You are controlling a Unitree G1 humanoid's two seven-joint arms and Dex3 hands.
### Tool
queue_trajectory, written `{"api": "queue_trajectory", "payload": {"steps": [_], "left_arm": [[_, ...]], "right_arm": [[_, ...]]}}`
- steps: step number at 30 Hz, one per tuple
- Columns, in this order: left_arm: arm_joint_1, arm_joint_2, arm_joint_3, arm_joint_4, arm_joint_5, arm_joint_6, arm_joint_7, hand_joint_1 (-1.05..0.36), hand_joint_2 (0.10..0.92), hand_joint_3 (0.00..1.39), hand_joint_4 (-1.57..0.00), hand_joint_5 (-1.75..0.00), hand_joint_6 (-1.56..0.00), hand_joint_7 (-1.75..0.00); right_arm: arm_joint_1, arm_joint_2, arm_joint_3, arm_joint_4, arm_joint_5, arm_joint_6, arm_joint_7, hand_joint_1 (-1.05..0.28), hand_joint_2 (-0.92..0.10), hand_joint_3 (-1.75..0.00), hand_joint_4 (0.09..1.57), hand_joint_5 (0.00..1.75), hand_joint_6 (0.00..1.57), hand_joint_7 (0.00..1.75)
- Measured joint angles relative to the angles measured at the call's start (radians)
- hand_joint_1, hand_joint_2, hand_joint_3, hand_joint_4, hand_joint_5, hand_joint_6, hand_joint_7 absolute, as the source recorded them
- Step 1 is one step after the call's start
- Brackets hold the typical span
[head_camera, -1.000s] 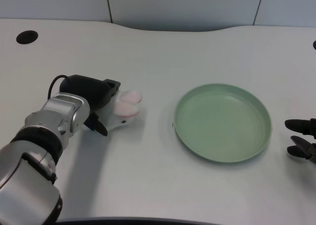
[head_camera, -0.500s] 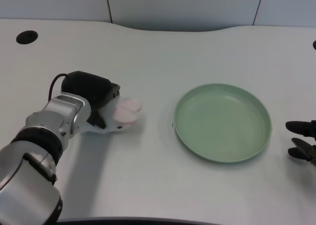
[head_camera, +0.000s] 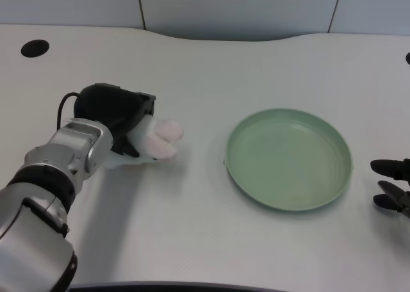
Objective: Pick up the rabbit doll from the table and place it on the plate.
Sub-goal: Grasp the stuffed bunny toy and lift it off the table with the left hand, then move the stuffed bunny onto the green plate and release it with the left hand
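Observation:
The rabbit doll point(head_camera: 160, 140), white with pink ears, is at the table's left-centre, its ears pointing right toward the plate. My left hand point(head_camera: 118, 118) is wrapped around its body, fingers closed around it from the side, and most of the body is hidden under the hand. The doll's shadow sits slightly below it, so it looks just off the table. The green plate point(head_camera: 333, 177) lies right of centre, nothing in it, about a hand's width from the doll's ears.
My right hand point(head_camera: 392, 182) rests at the right edge, beside the plate's rim. A dark round hole point(head_camera: 34, 48) is in the table at the far left. The table's back edge curves along a grey wall.
The left hand has closed around the doll and raised it slightly, moving up and a little back. The doll's ears have tilted upward. The plate and right hand have stayed put.

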Motion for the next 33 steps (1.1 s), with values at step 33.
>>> {"api": "queue_trajectory", "payload": {"steps": [33], "left_arm": [[-0.159,-0.434,0.055,-0.036,-0.109,-0.075,-0.078,-0.28,0.862,0.06,-0.83,-1.75,-0.63,-1.74]], "right_arm": [[-0.105,-0.033,0.041,0.118,-0.04,-0.015,0.072,-0.5,-0.92,-0.19,1.09,0.01,0.93,0.01]]}}
